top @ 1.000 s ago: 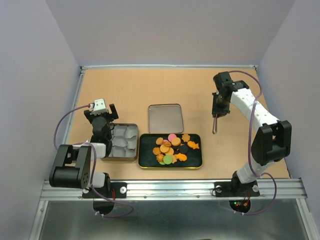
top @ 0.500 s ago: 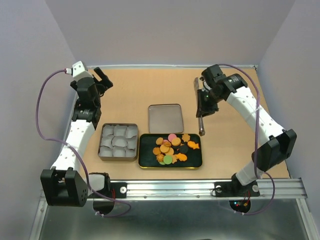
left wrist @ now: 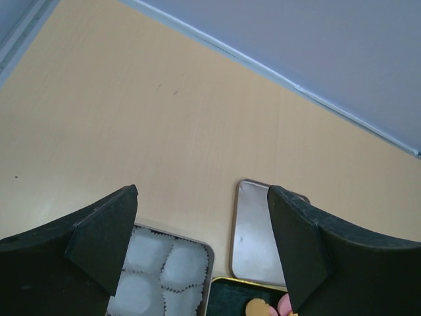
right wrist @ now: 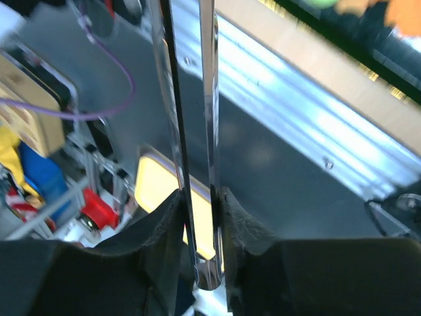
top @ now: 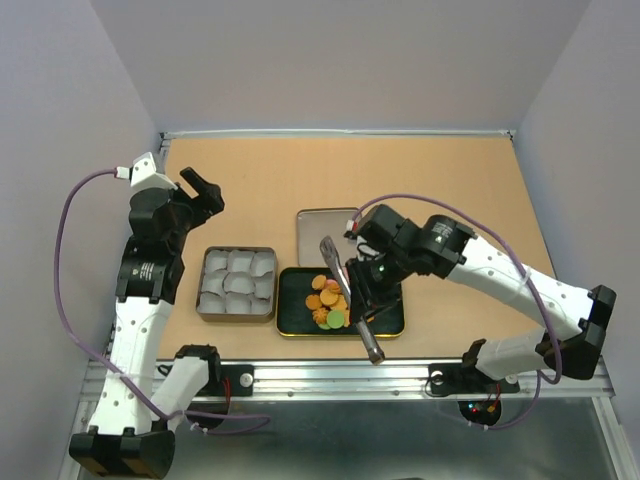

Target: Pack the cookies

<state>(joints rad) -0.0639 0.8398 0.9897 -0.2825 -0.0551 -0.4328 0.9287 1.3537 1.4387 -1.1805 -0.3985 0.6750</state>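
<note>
Right gripper [top: 362,285], earlier at the upper right, now hangs over the black tray [top: 292,328] at lower centre, clamped on metal tongs [top: 368,338]. Left gripper [top: 200,190] is lifted to the upper left, jaws apart and empty. Packing looks unstarted: the cookies [top: 328,298] all lie heaped on the tray, and the tin [top: 205,314] beside it shows only empty paper cups.
</note>
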